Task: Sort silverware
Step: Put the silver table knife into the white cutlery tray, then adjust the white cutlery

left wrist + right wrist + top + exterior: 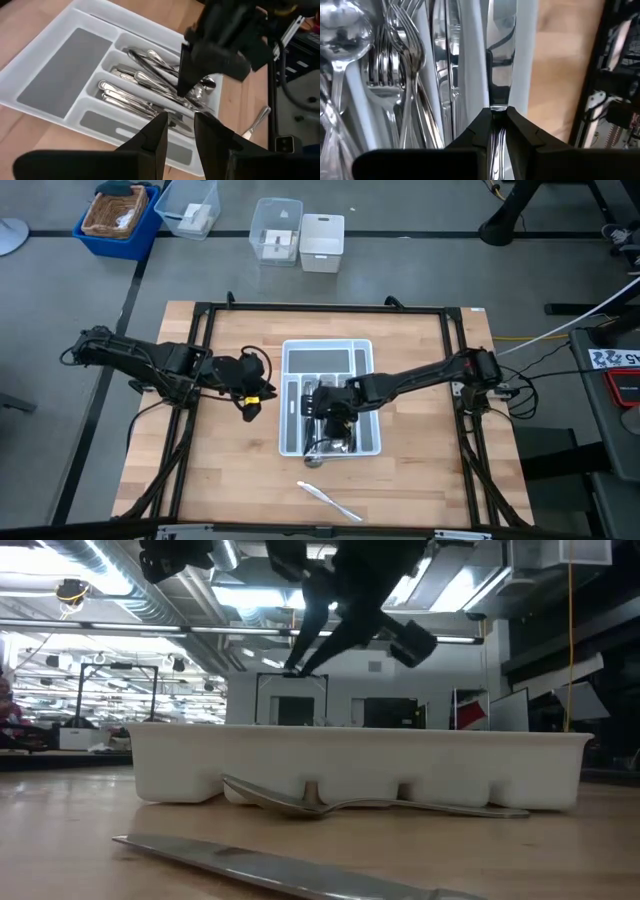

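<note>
The white tray point(292, 358) stands mid-table, and its long slots hold much silverware point(405, 65): spoons, forks and knives. My right gripper point(330, 412) is over the tray, shut on a knife point(500, 60) that reaches ahead of the fingers along an outer slot. My left gripper point(180, 132) hovers left of the tray, open, with nothing between its fingers. A spoon point(330, 802) leans its bowl against the tray's near wall. Another knife point(330, 500) lies flat on the table near the front edge. My right gripper pinches the knife between its two fingers, on the shiny stretch point(496, 131) that runs back between them. The fingers slant down and lie along the knife. Its blade point(500, 75) points away over the slot; whether its far end rests in the tray I cannot tell.
Bare wood lies left, right and in front of the tray. A black frame point(205, 315) borders the table top. Beyond the far edge, on the floor, stand clear bins point(277, 230), a white box point(322, 242) and a blue basket point(118, 218).
</note>
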`<action>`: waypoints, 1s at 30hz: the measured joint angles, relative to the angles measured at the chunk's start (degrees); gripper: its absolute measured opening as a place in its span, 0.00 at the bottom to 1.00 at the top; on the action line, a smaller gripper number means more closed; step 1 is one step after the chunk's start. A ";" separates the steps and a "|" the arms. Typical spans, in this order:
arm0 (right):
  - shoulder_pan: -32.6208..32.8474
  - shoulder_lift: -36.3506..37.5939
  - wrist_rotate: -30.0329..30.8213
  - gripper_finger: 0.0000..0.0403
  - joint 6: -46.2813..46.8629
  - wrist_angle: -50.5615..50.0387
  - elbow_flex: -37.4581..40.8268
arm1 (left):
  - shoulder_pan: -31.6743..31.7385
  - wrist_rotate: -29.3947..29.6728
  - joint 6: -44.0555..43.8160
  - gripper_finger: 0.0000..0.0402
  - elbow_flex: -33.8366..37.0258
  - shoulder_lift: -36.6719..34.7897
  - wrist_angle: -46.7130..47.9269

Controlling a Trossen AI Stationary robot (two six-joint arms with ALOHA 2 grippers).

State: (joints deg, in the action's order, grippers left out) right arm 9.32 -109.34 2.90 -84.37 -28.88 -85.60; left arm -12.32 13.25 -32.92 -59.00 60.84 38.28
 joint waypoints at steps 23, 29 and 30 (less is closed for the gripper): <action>-0.46 -8.11 7.72 0.22 -3.02 5.35 0.04 | 0.00 3.70 -0.12 0.21 0.00 0.13 -0.33; -0.35 -8.11 9.55 0.35 -2.93 5.33 0.04 | 0.00 3.70 -0.14 0.21 0.00 0.13 -0.33; -0.29 -8.11 11.03 0.36 -2.78 5.32 0.04 | 0.00 3.70 -0.14 0.21 0.00 0.13 -0.33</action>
State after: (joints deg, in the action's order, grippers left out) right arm 9.03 -117.45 13.92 -87.15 -23.56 -85.56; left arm -12.32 16.95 -33.06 -59.00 60.97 37.96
